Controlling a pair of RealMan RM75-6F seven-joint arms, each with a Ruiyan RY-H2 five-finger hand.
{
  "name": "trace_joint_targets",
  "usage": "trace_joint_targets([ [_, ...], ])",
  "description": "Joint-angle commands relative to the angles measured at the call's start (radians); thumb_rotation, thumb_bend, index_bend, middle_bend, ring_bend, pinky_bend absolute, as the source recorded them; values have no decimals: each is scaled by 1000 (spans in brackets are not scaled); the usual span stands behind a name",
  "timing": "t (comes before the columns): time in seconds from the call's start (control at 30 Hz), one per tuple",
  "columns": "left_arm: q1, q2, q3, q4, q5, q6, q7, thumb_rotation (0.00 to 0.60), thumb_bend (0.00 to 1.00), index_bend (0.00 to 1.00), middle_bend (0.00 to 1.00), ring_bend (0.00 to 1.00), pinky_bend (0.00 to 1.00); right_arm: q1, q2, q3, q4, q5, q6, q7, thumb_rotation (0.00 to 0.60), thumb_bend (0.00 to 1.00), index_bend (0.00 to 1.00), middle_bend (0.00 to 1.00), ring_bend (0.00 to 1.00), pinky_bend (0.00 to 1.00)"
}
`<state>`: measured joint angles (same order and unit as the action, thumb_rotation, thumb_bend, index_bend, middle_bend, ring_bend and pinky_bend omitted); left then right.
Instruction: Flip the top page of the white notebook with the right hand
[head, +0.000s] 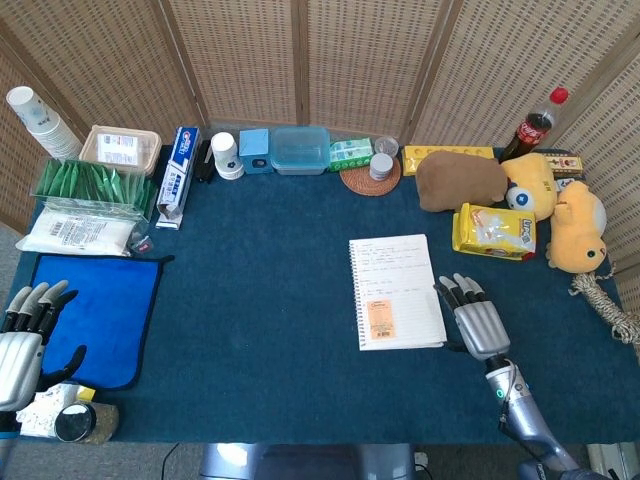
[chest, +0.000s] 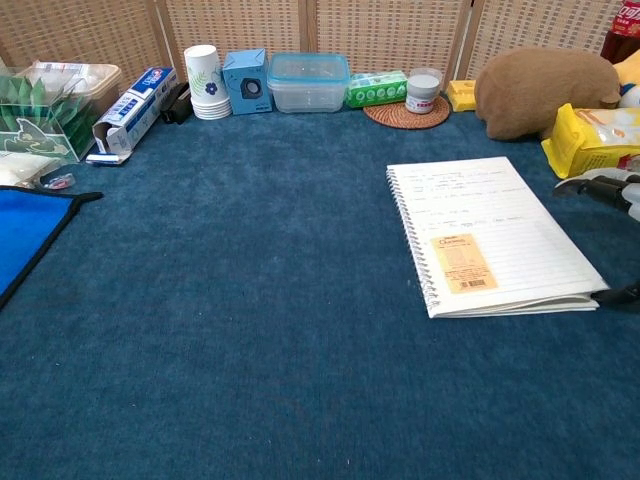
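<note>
The white spiral notebook (head: 395, 285) lies right of the table's middle, its written top page bearing an orange sticker (head: 381, 318). My right hand (head: 476, 322) lies palm-down at its right edge, fingers spread and pointing away from me. In the chest view the notebook (chest: 495, 235) has its right edge raised a little off the stack. There the right hand's fingers (chest: 610, 186) show at the frame's edge and its thumb tip (chest: 622, 294) touches the lower right corner. My left hand (head: 22, 340) rests open at the table's near left, holding nothing.
A yellow snack bag (head: 495, 231) and a brown plush (head: 458, 180) lie just beyond the right hand. A coil of rope (head: 605, 305) sits to its right. A blue cloth (head: 100, 310) covers the near left. Boxes, cups and a clear container (head: 299, 150) line the back edge.
</note>
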<state>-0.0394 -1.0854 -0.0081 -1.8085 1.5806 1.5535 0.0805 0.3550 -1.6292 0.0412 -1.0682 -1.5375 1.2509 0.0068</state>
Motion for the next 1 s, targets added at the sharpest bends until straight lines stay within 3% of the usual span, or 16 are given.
trace_joint_targets([
  [0.03, 1, 0, -1, 1, 2, 4, -3, 600, 308, 254, 110, 54, 0, 3, -3, 4, -5, -1, 7, -5, 600, 147, 124, 150, 54, 123],
  [0.63, 8, -10, 0, 17, 6, 14, -24, 600, 307, 253, 109, 54, 0, 58, -44, 76, -124, 2, 40, 0, 600, 145, 114, 147, 54, 123],
  [1.0, 24, -17, 4, 42, 5, 35, -57, 600, 305, 252, 109, 54, 0, 132, -68, 146, -216, 8, 36, -65, 600, 143, 103, 147, 65, 123],
])
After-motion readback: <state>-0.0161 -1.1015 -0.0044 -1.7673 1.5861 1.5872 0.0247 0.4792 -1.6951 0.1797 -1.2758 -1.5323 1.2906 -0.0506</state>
